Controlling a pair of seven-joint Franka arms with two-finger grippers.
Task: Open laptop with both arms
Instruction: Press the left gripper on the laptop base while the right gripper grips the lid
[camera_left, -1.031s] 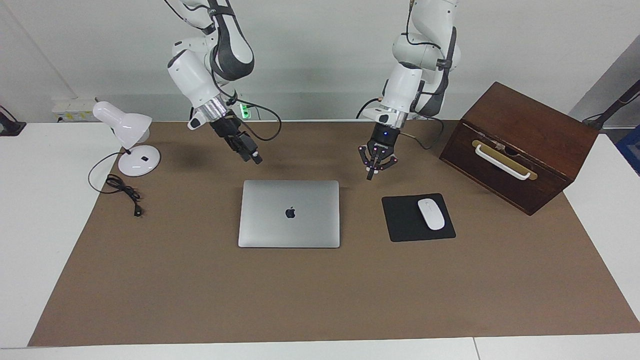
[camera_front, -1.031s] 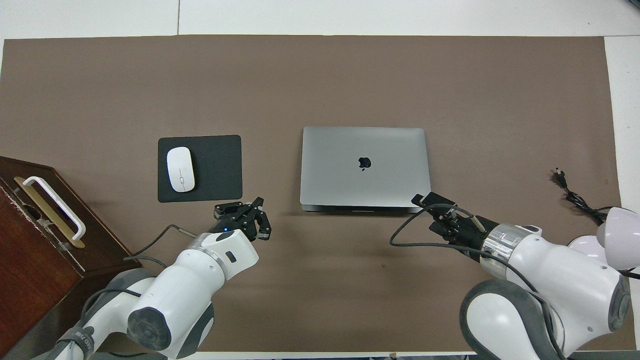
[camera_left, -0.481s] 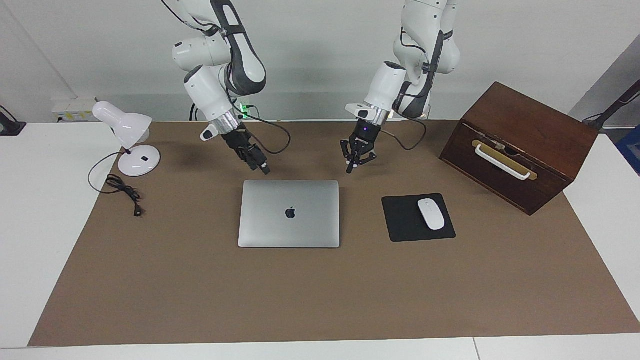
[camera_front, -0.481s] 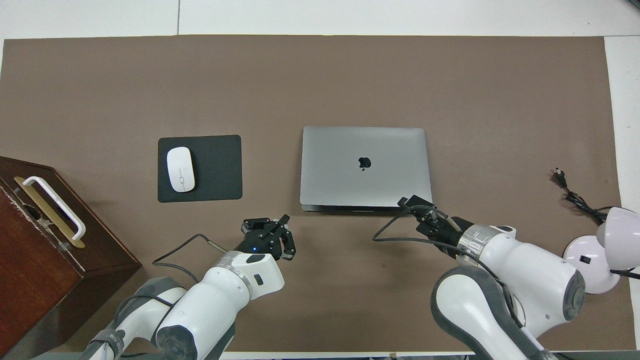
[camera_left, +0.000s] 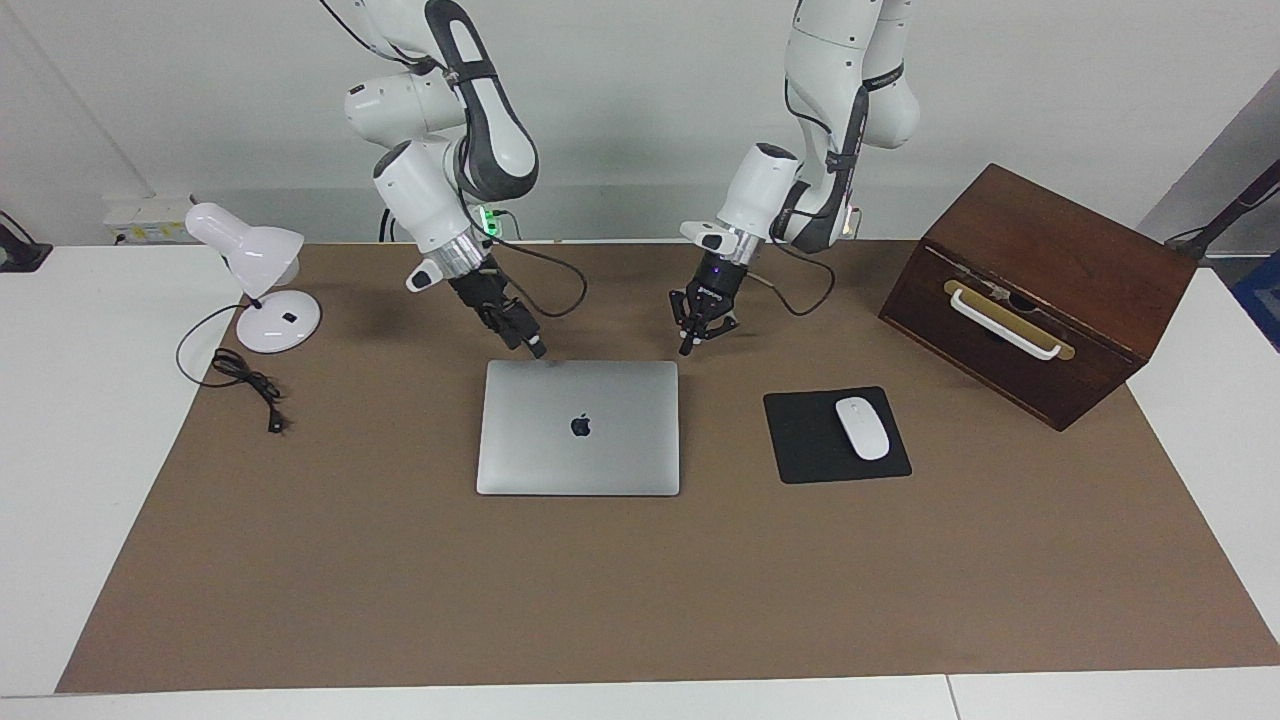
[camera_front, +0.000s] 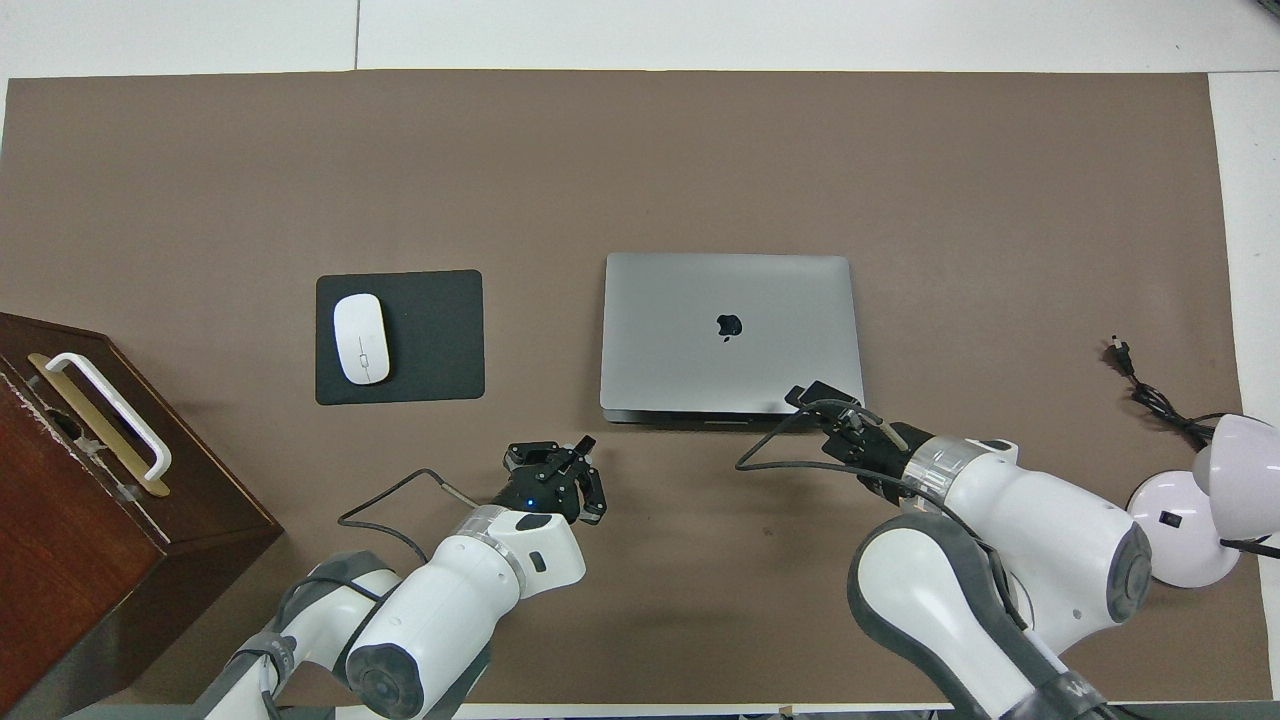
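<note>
The laptop lies closed and flat on the brown mat, with its dark logo on top; it also shows in the overhead view. My right gripper is open, empty and tilted. It is low over the laptop's edge nearest the robots, toward the right arm's end, and shows in the overhead view. It is not touching the lid. My left gripper is shut and empty. It hangs over the mat just off the laptop's other near corner, and shows in the overhead view.
A black mouse pad with a white mouse lies beside the laptop toward the left arm's end. A brown wooden box with a white handle stands at that end. A white desk lamp and its black cord are at the right arm's end.
Both grippers have moved in toward the laptop's near edge and lowered. The right gripper came over the lid's edge; the left gripper shifted from near the mouse pad to the laptop's corner.
</note>
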